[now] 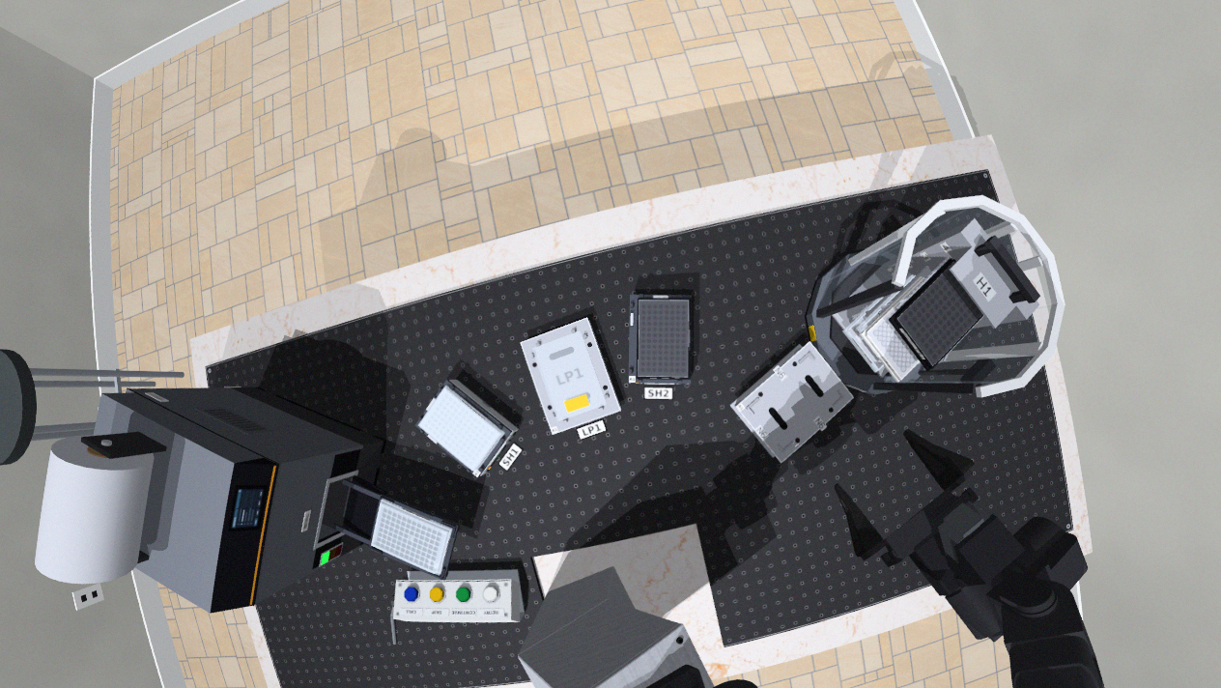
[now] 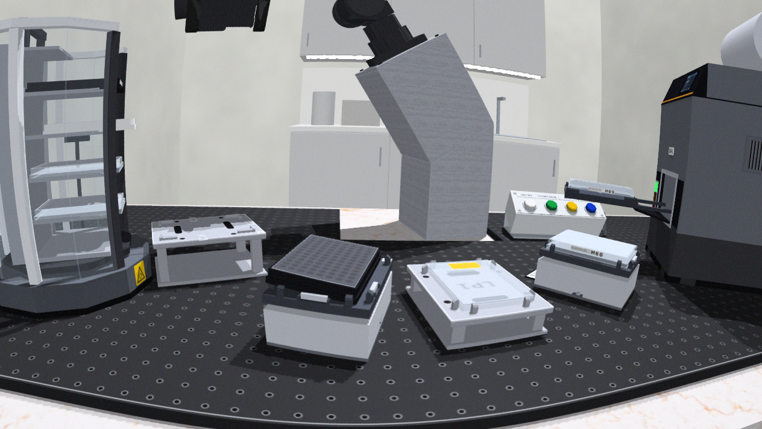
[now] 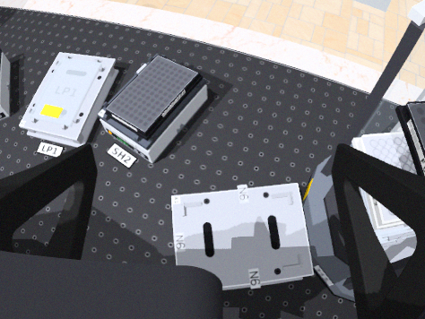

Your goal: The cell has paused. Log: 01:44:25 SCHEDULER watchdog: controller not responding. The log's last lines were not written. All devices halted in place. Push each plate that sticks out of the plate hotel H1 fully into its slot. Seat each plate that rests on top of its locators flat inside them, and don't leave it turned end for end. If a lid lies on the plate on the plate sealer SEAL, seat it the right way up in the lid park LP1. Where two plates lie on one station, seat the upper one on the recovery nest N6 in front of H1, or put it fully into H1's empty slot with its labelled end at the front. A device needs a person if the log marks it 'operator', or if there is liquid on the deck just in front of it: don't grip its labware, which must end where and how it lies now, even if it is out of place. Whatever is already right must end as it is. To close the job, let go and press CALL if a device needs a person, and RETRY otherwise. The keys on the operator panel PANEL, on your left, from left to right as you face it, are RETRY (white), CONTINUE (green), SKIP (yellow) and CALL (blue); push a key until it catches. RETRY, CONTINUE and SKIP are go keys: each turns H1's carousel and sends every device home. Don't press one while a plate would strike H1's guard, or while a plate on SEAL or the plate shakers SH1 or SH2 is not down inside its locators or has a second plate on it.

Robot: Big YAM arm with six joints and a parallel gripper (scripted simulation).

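My gripper (image 1: 898,491) is open and empty, hanging above the deck in front of the empty recovery nest N6 (image 1: 790,401). In the wrist view its fingers frame N6 (image 3: 241,234). The plate hotel H1 (image 1: 939,299) holds a black plate (image 1: 937,318) up high and a white plate (image 1: 884,348) that juts out toward N6. A black plate (image 2: 325,263) lies tilted on top of shaker SH2 (image 2: 327,314). A white plate (image 2: 591,247) sits on SH1. Another white plate (image 2: 600,188) (image 1: 410,533) lies on the SEAL tray. The lid park LP1 (image 2: 477,285) holds a lid.
The operator panel PANEL (image 1: 454,595) with its four keys stands at the front left beside the big SEAL housing (image 1: 221,495). The arm's grey base block (image 2: 437,138) stands at the deck's edge. H1's clear guard (image 2: 64,159) rings its shelves.
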